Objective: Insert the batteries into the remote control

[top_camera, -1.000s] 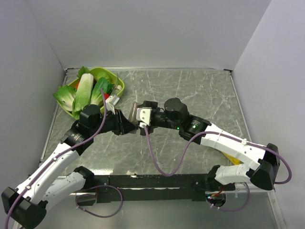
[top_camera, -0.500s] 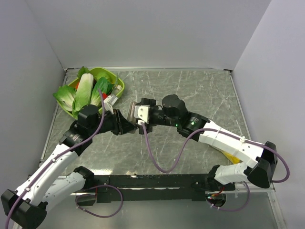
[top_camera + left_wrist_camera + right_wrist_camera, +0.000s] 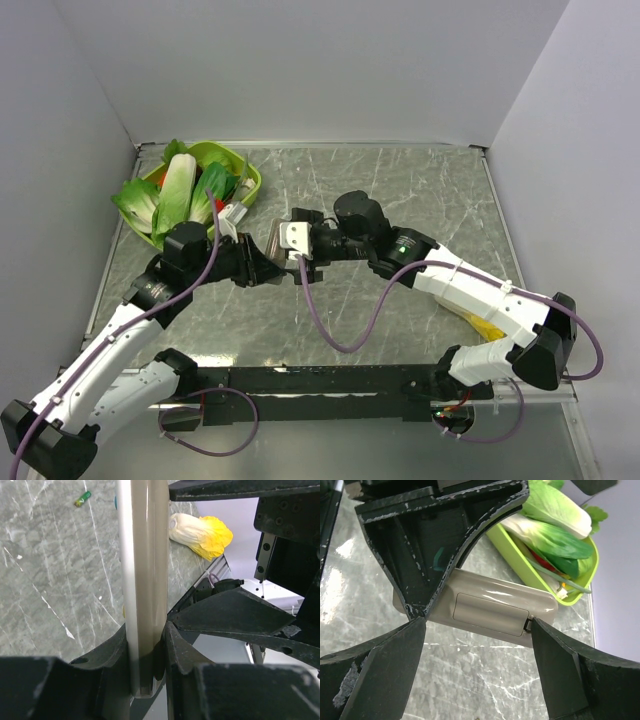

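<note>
**Surroundings.** The left pincer (image 3: 145, 645) is clamped narrow on the remote control (image 3: 142, 570), gripping its lower end so the bar stands on edge and runs straight out from the jaws. The right pincer (image 3: 479, 624) stands wide, its two dark fingers splayed either side of the remote's dull grey-brown back; I cannot tell whether either finger touches it. Beyond the right pincer, up and to its right, sits a lime-green tray (image 3: 517, 555) holding leafy vegetables (image 3: 555, 515). Well ahead of the left pincer, to its left, one battery (image 3: 82, 499) lies on the table (image 3: 50, 590). A pale cabbage (image 3: 200, 530) with yellow leaf tips lies ahead to its right.

**Hidden or unclear.** Only one battery shows. The remote's button face is turned from both wrist cameras. The left pincer's body blocks the remote's near end in the right wrist view.

**Materials.** The table is grey, marble-veined and glossy. The remote's back is smooth plastic with a rounded-rectangle cover panel (image 3: 490, 612) seated flush. The finger edges are black and scuffed.
</note>
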`<state>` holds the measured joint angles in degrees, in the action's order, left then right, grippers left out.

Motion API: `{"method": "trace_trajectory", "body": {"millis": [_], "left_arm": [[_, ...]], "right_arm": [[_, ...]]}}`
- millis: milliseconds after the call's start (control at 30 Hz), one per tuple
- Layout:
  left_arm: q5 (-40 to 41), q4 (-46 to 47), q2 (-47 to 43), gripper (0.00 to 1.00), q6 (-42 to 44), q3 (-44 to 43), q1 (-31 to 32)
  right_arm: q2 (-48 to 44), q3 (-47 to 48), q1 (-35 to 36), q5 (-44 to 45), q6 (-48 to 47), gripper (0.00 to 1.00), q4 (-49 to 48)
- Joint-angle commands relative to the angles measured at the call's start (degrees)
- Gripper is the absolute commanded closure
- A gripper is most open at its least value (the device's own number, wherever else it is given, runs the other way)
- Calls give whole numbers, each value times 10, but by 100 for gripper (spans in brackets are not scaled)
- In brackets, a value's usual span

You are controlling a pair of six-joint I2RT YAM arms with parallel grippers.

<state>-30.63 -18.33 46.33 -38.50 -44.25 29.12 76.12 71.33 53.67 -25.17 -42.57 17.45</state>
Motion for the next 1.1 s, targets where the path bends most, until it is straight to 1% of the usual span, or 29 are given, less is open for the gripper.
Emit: {"method": "trace_trajectory", "body": {"millis": [0, 133, 167, 267, 367, 467, 533, 700, 867, 1067], "left_arm": [[-65, 176, -24, 98, 8, -26, 12], [-77, 179, -31, 98, 6, -23, 12], [-78, 195, -33, 98, 5, -22, 11], [-85, 203, -38, 98, 6, -17, 12], [-84, 201, -41, 98, 16, -12, 12], [-80, 210, -54, 98, 29, -1, 12], [-75, 229, -69, 98, 33, 16, 12], [-60, 240, -87, 98, 52, 38, 12], [-30, 232, -86, 98, 76, 46, 12], [-3, 235, -71, 98, 74, 57, 12]], "right_arm": [[35, -3, 16, -106, 6, 7, 100], [36, -8, 15, -99, 9, 7, 88], [36, -8, 15, -103, 12, 7, 87], [38, -12, 10, -133, 27, 7, 74], [53, 6, 6, -154, 29, 8, 106], [67, 21, -5, -200, 42, 11, 130], [70, 19, -11, -217, 46, 12, 134], [92, 39, -15, -260, 42, 15, 187], [94, 38, -14, -280, 51, 18, 182], [98, 41, -6, -300, 61, 20, 176]]}}
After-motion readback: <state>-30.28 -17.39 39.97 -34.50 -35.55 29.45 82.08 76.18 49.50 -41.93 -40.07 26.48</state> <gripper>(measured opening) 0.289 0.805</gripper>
